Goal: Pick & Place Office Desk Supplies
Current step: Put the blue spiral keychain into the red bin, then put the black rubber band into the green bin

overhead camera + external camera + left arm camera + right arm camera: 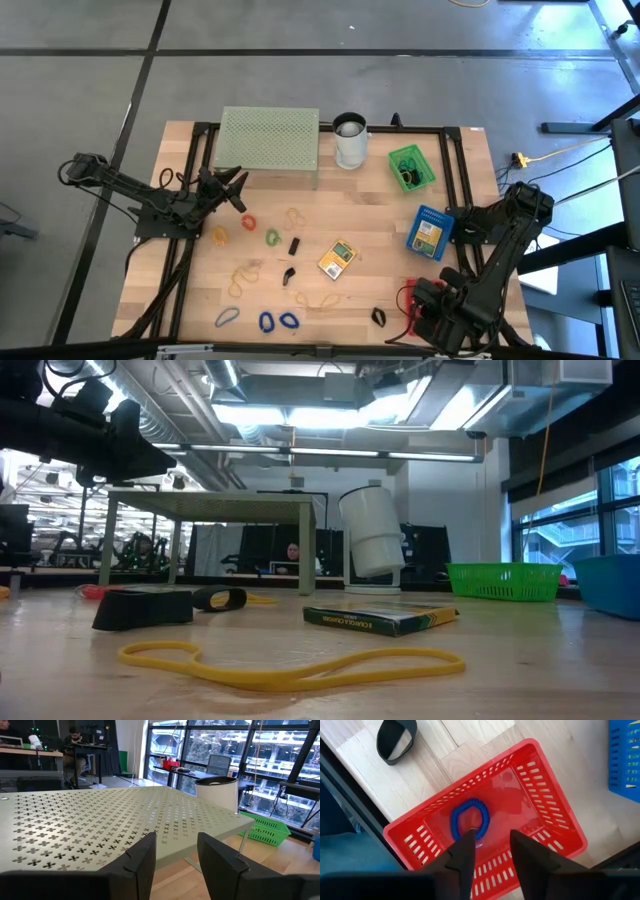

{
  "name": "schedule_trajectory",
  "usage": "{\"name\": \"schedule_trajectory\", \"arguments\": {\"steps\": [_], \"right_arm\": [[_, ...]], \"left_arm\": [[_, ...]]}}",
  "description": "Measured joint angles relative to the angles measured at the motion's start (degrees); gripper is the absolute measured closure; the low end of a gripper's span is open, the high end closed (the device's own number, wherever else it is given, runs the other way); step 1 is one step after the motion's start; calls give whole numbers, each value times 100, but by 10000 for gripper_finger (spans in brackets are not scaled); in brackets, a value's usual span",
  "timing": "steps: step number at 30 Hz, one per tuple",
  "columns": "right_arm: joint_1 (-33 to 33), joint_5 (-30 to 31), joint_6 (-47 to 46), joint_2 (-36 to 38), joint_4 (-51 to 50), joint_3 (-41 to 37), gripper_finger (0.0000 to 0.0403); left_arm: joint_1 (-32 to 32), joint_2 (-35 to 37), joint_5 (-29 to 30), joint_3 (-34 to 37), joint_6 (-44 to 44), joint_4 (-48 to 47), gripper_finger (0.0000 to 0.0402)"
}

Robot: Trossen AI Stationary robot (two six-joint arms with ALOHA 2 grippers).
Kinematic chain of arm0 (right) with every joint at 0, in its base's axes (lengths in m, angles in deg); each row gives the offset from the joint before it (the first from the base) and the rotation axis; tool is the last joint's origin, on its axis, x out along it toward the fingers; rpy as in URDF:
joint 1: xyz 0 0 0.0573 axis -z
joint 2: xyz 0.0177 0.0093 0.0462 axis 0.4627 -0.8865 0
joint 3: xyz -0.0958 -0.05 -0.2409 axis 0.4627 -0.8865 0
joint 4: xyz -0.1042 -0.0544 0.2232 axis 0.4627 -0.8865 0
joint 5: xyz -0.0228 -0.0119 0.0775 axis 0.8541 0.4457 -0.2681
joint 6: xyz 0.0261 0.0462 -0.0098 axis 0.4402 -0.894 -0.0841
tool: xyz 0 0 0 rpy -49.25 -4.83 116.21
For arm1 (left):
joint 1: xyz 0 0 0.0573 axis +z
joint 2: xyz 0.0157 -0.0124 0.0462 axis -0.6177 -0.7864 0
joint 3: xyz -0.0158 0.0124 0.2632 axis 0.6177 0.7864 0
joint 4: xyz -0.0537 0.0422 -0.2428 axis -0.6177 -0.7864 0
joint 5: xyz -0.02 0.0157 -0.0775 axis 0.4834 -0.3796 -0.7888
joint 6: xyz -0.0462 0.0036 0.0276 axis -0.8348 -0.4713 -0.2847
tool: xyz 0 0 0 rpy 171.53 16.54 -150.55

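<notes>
My right gripper (491, 851) points down, open, over a red basket (547, 800) near the table's front right. A blue rubber band (470, 817) lies flat on the basket's floor below the fingertips. At the left, my left gripper (176, 855) is level and open with nothing in it, beside the pale green mesh stand (270, 140). Loose supplies lie on the wood: blue bands (266, 322), tan bands (243, 278), a red band (248, 222), a green band (272, 238), black bands (295, 245), and a yellow card pack (338, 259).
A white cup (350, 140) stands at the back beside the stand. A green basket (411, 167) and a blue basket (431, 232) sit at the right. A black band (395, 740) lies on the wood just outside the red basket. A black frame borders the table.
</notes>
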Motion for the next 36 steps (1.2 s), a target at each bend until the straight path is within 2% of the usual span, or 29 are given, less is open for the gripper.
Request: {"name": "schedule_trajectory", "arguments": {"steps": [8, 14, 17, 24, 27, 31, 36], "right_arm": [[0, 17, 0, 0, 0, 0, 227], [0, 19, 0, 0, 0, 0, 204], [0, 54, 2, 0, 0, 0, 200], [2, 644, 73, -2, 0, 0, 199], [2, 785, 253, -2, 2, 0, 200], [2, 993, 440, -2, 2, 0, 200], [4, 1456, 759, -2, 2, 0, 200]], "left_arm": [[1, 1, 1, 0, 0, 0, 263], [1, 0, 0, 0, 0, 0, 263], [1, 0, -1, 0, -2, 25, 263], [1, 2, -237, 0, -53, 46, 263], [1, 2, -481, 0, -435, 70, 263], [52, 4, -474, -2, -1046, 270, 263], [174, -84, -1888, -4, -1086, 823, 263]]}}
